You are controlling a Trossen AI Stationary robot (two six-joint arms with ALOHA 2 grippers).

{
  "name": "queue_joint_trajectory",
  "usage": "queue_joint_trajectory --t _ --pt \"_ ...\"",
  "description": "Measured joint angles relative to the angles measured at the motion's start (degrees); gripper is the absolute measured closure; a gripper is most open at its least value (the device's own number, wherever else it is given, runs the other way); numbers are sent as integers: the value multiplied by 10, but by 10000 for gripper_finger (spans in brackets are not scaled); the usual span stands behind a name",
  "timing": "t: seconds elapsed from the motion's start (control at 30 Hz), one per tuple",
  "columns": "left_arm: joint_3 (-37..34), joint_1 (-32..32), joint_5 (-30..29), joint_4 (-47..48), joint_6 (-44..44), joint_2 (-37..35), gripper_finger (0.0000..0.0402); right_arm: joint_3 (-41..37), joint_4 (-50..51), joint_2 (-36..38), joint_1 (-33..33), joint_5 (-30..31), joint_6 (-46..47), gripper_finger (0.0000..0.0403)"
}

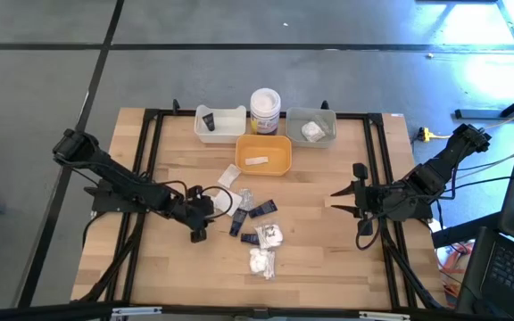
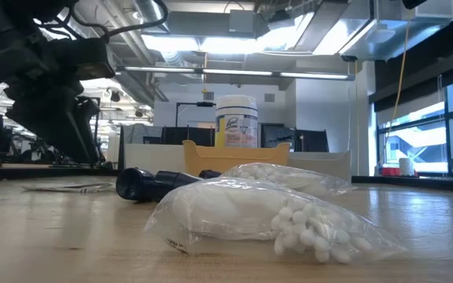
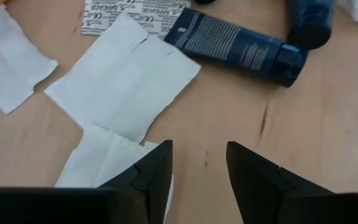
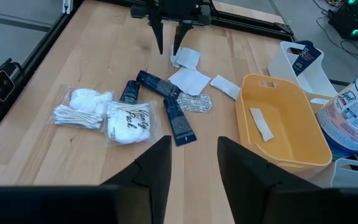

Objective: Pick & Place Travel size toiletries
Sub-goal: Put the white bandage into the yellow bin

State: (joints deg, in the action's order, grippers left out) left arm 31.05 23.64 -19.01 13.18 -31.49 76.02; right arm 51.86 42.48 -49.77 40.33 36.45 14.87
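Toiletries: flat white paper sachets [image 3: 120, 84], dark blue plastic tubes [image 1: 263, 209], clear-wrapped cotton packs [image 1: 262, 261] lie scattered mid-table, one sachet right beside yellow tray. Left gripper [image 3: 197, 165] hovers low over sachets, fingers [image 3: 154, 171] parted, nothing pinched; one finger overlaps sachet edge. Step, by my judgement: pick approach. Next move calls for dropping flat, closing on thin sachet edge. Right gripper [image 4: 191, 158] waits at right side, fingers apart, empty. Beyond: yellow plastic tray [image 1: 284, 160] holding one sachet, white tray [image 1: 230, 129], grey tray [image 1: 324, 116], white yellow-labelled jar [image 1: 264, 111]. Neighbouring sachets overlap; tube just beside may get nudged.
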Motion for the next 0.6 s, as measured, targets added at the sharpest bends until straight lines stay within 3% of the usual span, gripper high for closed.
queue_joint_trajectory --t 0.3,0.6 --pt "0 -5 13 14 25 2 229 0 0 0 0 0 0 284" --pt "0 -5 16 -8 23 39 237 0 0 0 0 0 0 296"
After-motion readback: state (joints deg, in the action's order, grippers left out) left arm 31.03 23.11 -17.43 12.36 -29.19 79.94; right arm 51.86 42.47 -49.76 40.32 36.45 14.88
